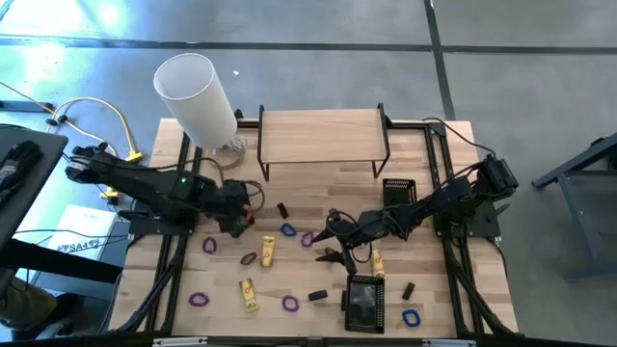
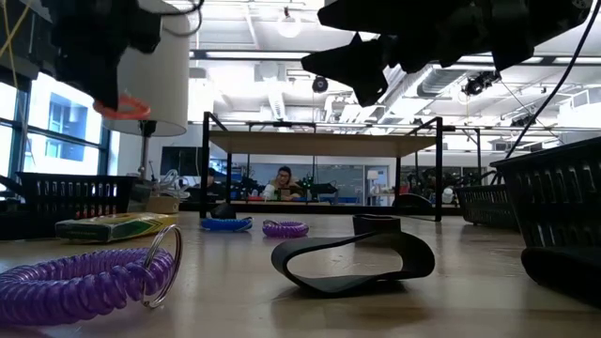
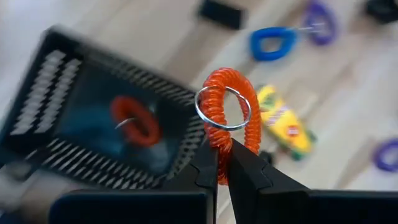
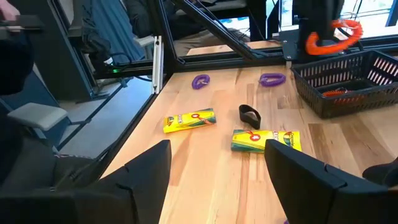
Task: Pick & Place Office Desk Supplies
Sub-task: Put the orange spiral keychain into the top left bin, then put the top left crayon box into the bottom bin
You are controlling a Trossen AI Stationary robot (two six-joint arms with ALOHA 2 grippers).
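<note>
Left wrist view: left hand (image 3: 217,163) clamped on springy, light orange coiled band loop (image 3: 227,118) above black mesh tray (image 3: 93,134), best pinched across coils; right hand (image 4: 217,165) apart over bench (image 4: 205,168).

One camera looks straight down, one level across the table (image 1: 415,299) — two wrist views sit close in.

Wooden table (image 1: 424,299) strewn with band loops (image 1: 199,300), crayon boxes (image 1: 250,294) (yellow), mesh trays (image 1: 364,303)
</note>
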